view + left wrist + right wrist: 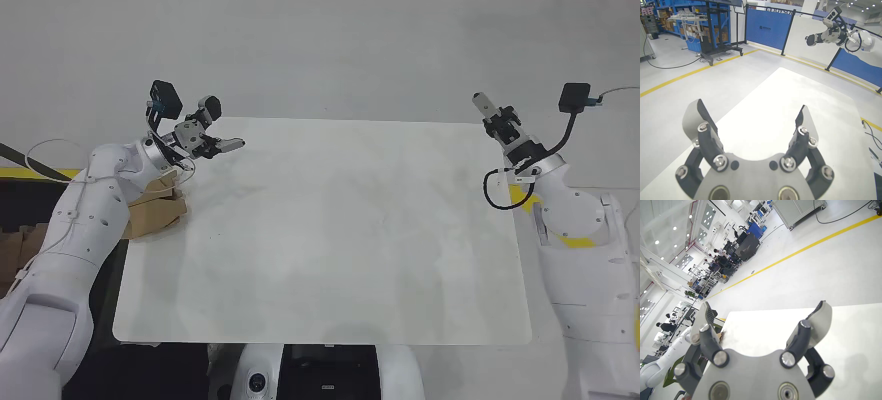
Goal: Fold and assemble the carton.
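Brown cardboard cartons lie stacked on and just off the table's left edge, partly under the left arm. My left gripper hangs over the table's far left corner, open, nothing between its fingers. My right gripper hovers at the far right corner, just beyond the table's edge, open and holding nothing. In the left wrist view the right gripper shows far off across the table. A bit of brown cardboard peeks past the near finger in the right wrist view.
The white table spreads between the two arms. A black cable loops off the right arm near the table's right edge. Blue fence panels and shelving stand on the floor beyond.
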You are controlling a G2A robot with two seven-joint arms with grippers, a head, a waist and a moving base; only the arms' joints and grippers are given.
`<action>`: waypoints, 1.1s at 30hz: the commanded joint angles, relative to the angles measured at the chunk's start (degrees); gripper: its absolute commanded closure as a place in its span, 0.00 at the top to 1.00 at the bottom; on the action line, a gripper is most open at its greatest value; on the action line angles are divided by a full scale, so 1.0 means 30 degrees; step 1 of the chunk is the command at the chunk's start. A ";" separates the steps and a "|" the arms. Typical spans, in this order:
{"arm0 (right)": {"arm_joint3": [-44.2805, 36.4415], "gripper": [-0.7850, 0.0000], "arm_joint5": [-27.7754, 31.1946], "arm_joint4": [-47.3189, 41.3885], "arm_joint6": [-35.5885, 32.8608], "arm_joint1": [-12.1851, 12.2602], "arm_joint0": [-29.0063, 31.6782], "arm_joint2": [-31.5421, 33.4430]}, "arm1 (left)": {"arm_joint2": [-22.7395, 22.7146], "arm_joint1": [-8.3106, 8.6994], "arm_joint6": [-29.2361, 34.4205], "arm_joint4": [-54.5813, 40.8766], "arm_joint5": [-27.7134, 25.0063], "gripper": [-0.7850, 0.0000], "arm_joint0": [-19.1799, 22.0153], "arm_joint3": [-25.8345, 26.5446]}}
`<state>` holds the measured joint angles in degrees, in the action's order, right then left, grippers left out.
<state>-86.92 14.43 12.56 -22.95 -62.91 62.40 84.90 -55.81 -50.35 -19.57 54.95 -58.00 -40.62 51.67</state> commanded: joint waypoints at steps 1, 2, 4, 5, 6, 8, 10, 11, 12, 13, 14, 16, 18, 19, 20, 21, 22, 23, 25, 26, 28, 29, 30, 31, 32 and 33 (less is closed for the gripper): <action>0.0000 1.00 0.0000 0.0000 0.0000 0.0000 0.0000 0.0000 | 0.0000 0.0000 0.0000 0.0000 0.0000 1.00 0.0000 0.0000; 0.0000 1.00 0.0000 0.0000 0.0000 0.0000 0.0000 0.0000 | 0.0000 0.0000 0.0000 0.0000 0.0000 1.00 0.0000 0.0000; 0.0000 1.00 0.0000 0.0000 0.0000 0.0000 0.0000 0.0000 | 0.0000 0.0000 0.0000 0.0000 0.0000 1.00 0.0000 0.0000; 0.0000 1.00 0.0000 0.0000 0.0000 0.0000 0.0000 0.0000 | 0.0000 0.0000 0.0000 0.0000 0.0000 1.00 0.0000 0.0000; 0.0000 1.00 0.0000 0.0000 0.0000 0.0000 0.0000 0.0000 | 0.0000 0.0000 0.0000 0.0000 0.0000 1.00 0.0000 0.0000; 0.0000 1.00 0.0000 0.0000 0.0000 0.0000 0.0000 0.0000 | 0.0000 0.0000 0.0000 0.0000 0.0000 1.00 0.0000 0.0000; 0.0000 1.00 0.0000 0.0000 0.0000 0.0000 0.0000 0.0000 | 0.0000 0.0000 0.0000 0.0000 0.0000 1.00 0.0000 0.0000; 0.0000 1.00 0.0000 0.0000 0.0000 0.0000 0.0000 0.0000 | 0.0000 0.0000 0.0000 0.0000 0.0000 1.00 0.0000 0.0000; 0.0000 1.00 0.0000 0.0000 0.0000 0.0000 0.0000 0.0000 | 0.0000 0.0000 0.0000 0.0000 0.0000 1.00 0.0000 0.0000; 0.0000 1.00 0.0000 0.0000 0.0000 0.0000 0.0000 0.0000 | 0.0000 0.0000 0.0000 0.0000 0.0000 1.00 0.0000 0.0000; 0.0000 1.00 0.0000 0.0000 0.0000 0.0000 0.0000 0.0000 | 0.0000 0.0000 0.0000 0.0000 0.0000 1.00 0.0000 0.0000; 0.0000 1.00 0.0000 0.0000 0.0000 0.0000 0.0000 0.0000 | 0.0000 0.0000 0.0000 0.0000 0.0000 1.00 0.0000 0.0000; 0.0000 1.00 0.0000 0.0000 0.0000 0.0000 0.0000 0.0000 | 0.0000 0.0000 0.0000 0.0000 0.0000 1.00 0.0000 0.0000; 0.0000 1.00 0.0000 0.0000 0.0000 0.0000 0.0000 0.0000 | -0.0054 0.0000 -0.0037 -0.0119 0.0100 1.00 -0.0040 0.0008; 0.0000 1.00 0.0000 0.0000 0.0000 0.0000 0.0000 0.0000 | -0.0217 0.0013 -0.0042 -0.0443 0.0335 1.00 -0.0225 0.0137; 0.0000 1.00 0.0000 0.0000 0.0000 0.0000 0.0000 0.0000 | -0.0432 0.0051 -0.0053 -0.0749 0.0424 1.00 -0.0403 0.0284; 0.0000 1.00 0.0000 0.0000 0.0000 0.0000 0.0000 0.0000 | -0.0701 0.0120 -0.0057 -0.1065 0.0405 1.00 -0.0622 0.0331; 0.0000 1.00 0.0000 0.0000 0.0000 0.0000 0.0000 0.0000 | -0.0942 0.0193 0.0067 -0.1298 0.0332 1.00 -0.0822 0.0418; 0.0000 1.00 0.0000 0.0000 0.0000 0.0000 0.0000 0.0000 | -0.1454 0.0350 0.0389 -0.2063 0.0000 1.00 -0.1219 0.0474; 0.0000 1.00 0.0000 0.0000 0.0000 0.0000 0.0000 0.0000 | -0.1664 0.0434 0.0587 -0.2581 0.0000 1.00 -0.1463 0.0586; 0.0000 1.00 0.0000 0.0000 0.0000 0.0000 0.0000 0.0000 | -0.2120 0.0665 0.1180 -0.3750 0.0000 1.00 -0.1963 0.0790; 0.0000 1.00 0.0000 0.0000 0.0000 0.0000 0.0000 0.0000 | -0.2332 0.0796 0.1503 -0.4407 0.0000 1.00 -0.2247 0.0977; 0.0000 1.00 0.0000 0.0000 0.0000 0.0000 0.0000 0.0000 | -0.2542 0.0948 0.1868 -0.5152 0.0000 1.00 -0.2579 0.1179; 0.0000 1.00 0.0000 0.0000 0.0000 0.0000 0.0000 0.0000 | -0.2763 0.1115 0.2285 -0.5852 0.0000 1.00 -0.2903 0.1425; 0.0000 1.00 0.0000 0.0000 0.0000 0.0000 0.0000 0.0000 | -0.3008 0.1291 0.2702 -0.6574 0.0000 1.00 -0.3238 0.1649; 0.0000 1.00 0.0000 0.0000 0.0000 0.0000 0.0000 0.0000 | -0.3235 0.1465 0.3151 -0.7323 0.0000 1.00 -0.3582 0.1913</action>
<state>-86.92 14.43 12.56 -22.95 -62.91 62.40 84.90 -64.85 -46.47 -11.50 35.60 -58.00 -50.27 56.68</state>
